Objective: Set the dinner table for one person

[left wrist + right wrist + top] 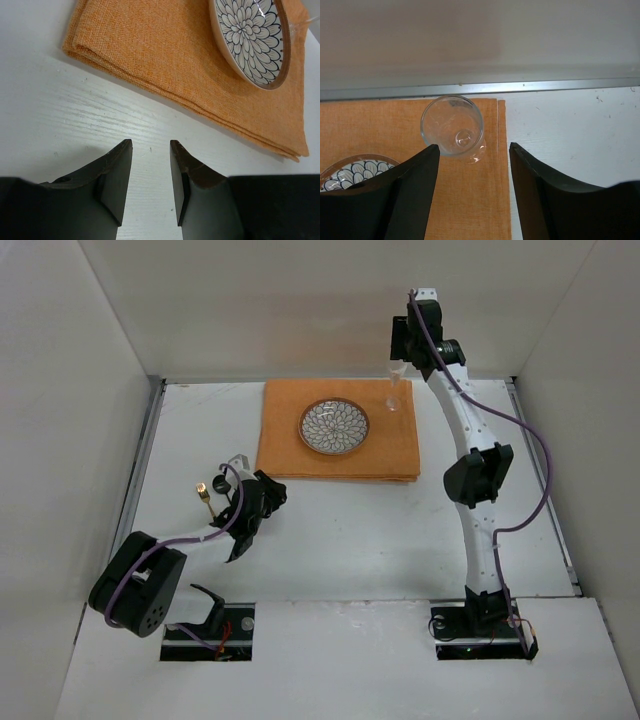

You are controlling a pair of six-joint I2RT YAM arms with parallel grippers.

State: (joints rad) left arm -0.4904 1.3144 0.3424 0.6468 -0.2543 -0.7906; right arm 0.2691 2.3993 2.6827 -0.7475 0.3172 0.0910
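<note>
The dinner table [400, 530] lies bare under the left gripper [150, 145], whose jaws are narrowly parted on nothing. The right gripper [474, 146] gapes wide just short of 1 glass [452, 125] at the far right corner of 1 orange placemat [290, 445], which carries 1 patterned plate [333, 426]. 1 gold utensil [205, 496] lies toward the left edge. The table's near half is open white.

jaws: parted, empty | dinner table [75, 115] beneath | patterned plate [250, 40] on orange placemat [150, 50]

Soft, even overhead light fills my workspace; the dinner table [350, 540] shows only faint shadows. My left wrist view renders the placemat [165, 60] weave crisply; my right one looks hazier.
</note>
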